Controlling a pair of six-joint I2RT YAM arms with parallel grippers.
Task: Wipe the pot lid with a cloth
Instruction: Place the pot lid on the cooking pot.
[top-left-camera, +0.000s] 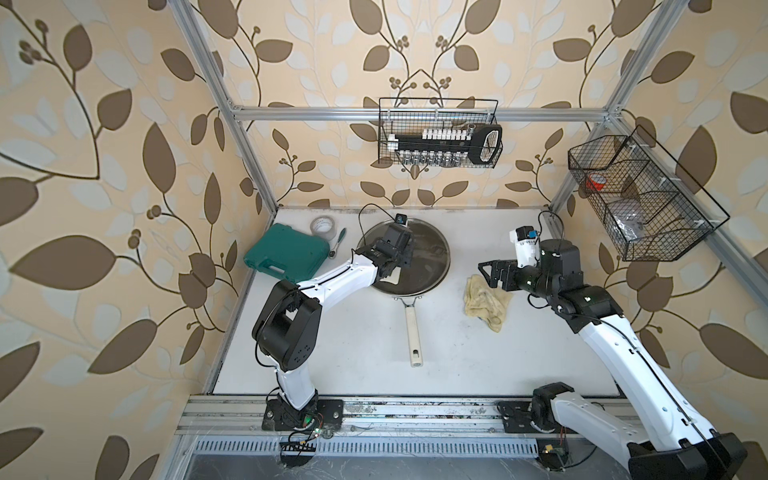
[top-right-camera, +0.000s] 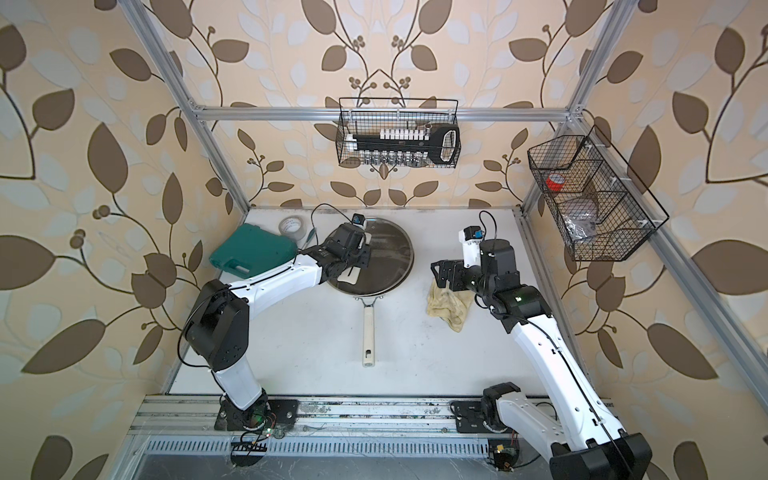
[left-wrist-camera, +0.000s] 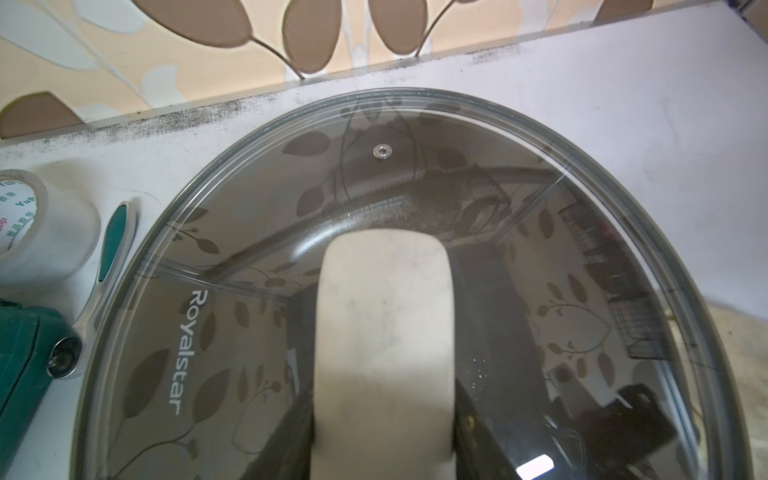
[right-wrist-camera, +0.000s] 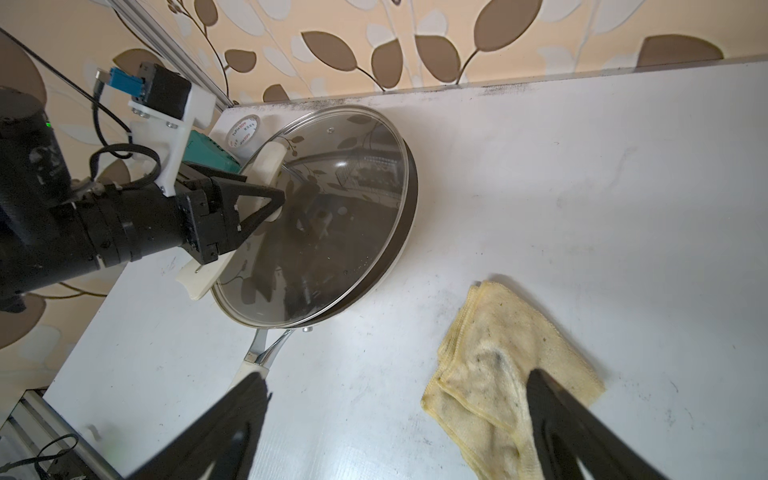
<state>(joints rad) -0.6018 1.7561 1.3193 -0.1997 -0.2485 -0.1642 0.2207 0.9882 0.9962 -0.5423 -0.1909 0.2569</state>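
The pot lid (top-left-camera: 430, 249) (top-right-camera: 388, 247) (left-wrist-camera: 540, 232) (right-wrist-camera: 336, 208), clear glass with a metal rim, covers a dark frying pan (right-wrist-camera: 401, 249) at the back middle of the table and looks slightly tilted on it. My left gripper (top-left-camera: 399, 262) (top-right-camera: 357, 259) (left-wrist-camera: 382, 436) (right-wrist-camera: 270, 203) is shut on the lid's cream bar handle (left-wrist-camera: 382, 311). The pale yellow cloth (top-left-camera: 486, 305) (top-right-camera: 446, 309) (right-wrist-camera: 490, 361) lies crumpled on the table to the right of the pan. My right gripper (top-left-camera: 488, 274) (top-right-camera: 440, 272) (right-wrist-camera: 399, 378) hangs open well above the cloth's far edge, holding nothing.
The pan's cream handle (top-left-camera: 413, 332) (top-right-camera: 368, 332) points toward the front edge. A green case (top-left-camera: 286, 253), a tape roll (top-left-camera: 324, 226) and a teal-handled tool (top-left-camera: 338, 243) lie at the back left. Wire baskets hang on the back wall (top-left-camera: 440, 133) and the right frame (top-left-camera: 640, 199).
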